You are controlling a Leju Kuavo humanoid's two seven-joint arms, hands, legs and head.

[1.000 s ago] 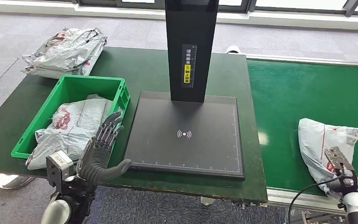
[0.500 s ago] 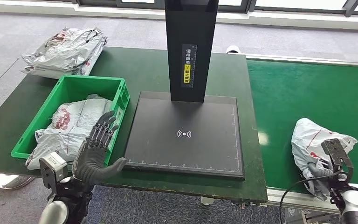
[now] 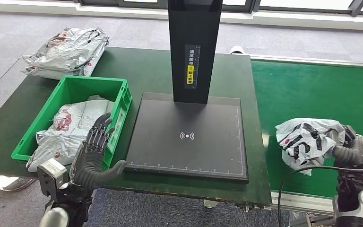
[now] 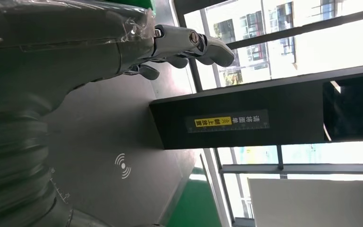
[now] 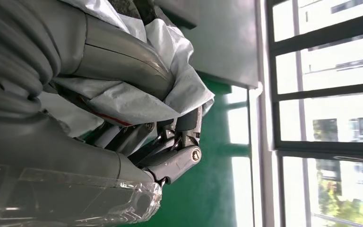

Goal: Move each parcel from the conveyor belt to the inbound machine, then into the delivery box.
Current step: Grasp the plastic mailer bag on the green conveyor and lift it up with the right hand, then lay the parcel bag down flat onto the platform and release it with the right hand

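**Right hand holds a parcel at the belt edge, ready to carry it to the scanner**

In the head view, your right hand [image 3: 352, 146] grips a crumpled white-and-grey plastic mailer parcel with red and black print [image 3: 307, 139]. The parcel sits over the near left part of the bright green conveyor belt [image 3: 321, 90], close to the belt's edge beside the dark green table surface [image 3: 146, 71]. Whether it is lifted off the belt or resting on it cannot be told. In the right wrist view, the thumb and the darker fingers [image 5: 170, 137] wrap folds of the parcel [image 5: 137, 101], so the hold is on loose film rather than on the contents.

Your left hand [image 3: 94, 153] is empty with its fingers spread, hovering at the near edge of the green plastic delivery box [image 3: 94, 85], which already holds grey parcels.

The inbound machine is the flat black scanning plate with a white wireless symbol [image 3: 187, 136] and a tall black post [image 3: 193, 47] at its far side.

For this step, likely the carry to the plate, keep the grasp firm, since the thin film could slip. Raise the parcel enough to pass over the belt frame. Move it leftward and set it flat near the symbol, well short of the post. Keep your left hand where it is until the parcel rests.

A separate pile of grey parcels [image 3: 68, 49] lies at the far left corner of the surface.
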